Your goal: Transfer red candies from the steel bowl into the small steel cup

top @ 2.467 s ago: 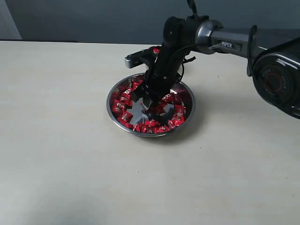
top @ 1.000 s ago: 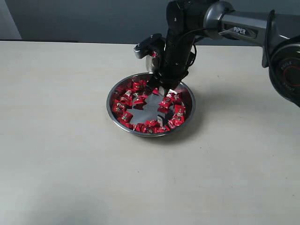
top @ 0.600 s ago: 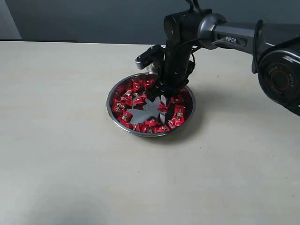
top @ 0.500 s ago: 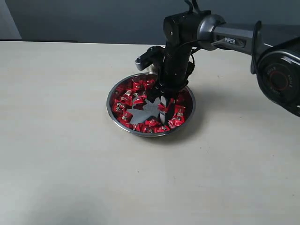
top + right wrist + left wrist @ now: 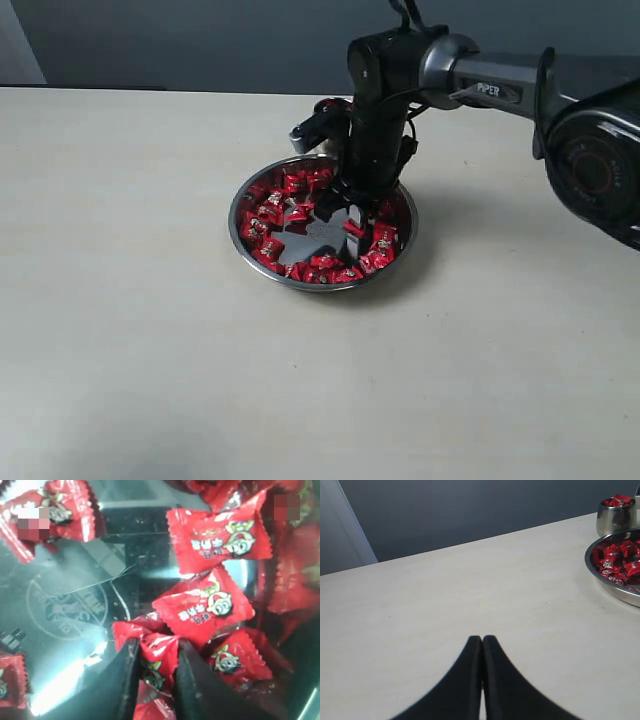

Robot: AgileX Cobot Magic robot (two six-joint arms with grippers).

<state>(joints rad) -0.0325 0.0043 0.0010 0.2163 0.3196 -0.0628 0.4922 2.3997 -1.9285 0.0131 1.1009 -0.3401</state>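
The steel bowl (image 5: 240, 240) sits mid-table with red candies (image 5: 268, 215) ringed round its bare middle. My right gripper (image 5: 345, 215) reaches down into the bowl's right half. In the right wrist view its two black fingers (image 5: 122, 680) press on either side of one red candy (image 5: 159, 655), with the gripper (image 5: 156, 647) shut on it just above the bowl floor (image 5: 65, 605). The small steel cup (image 5: 616, 517) stands behind the bowl rim (image 5: 615, 587) with red candies in it; the arm mostly hides it in the exterior view. My left gripper (image 5: 482, 639) is shut and holds nothing.
Bare beige table (image 5: 130, 330) spreads round the bowl on all sides. A dark wall runs behind the table's far edge. The right arm (image 5: 500, 85) stretches in from the right above the table.
The right gripper shifted sideways within the bowl and its fingers now hold a candy. The left gripper shows no change.
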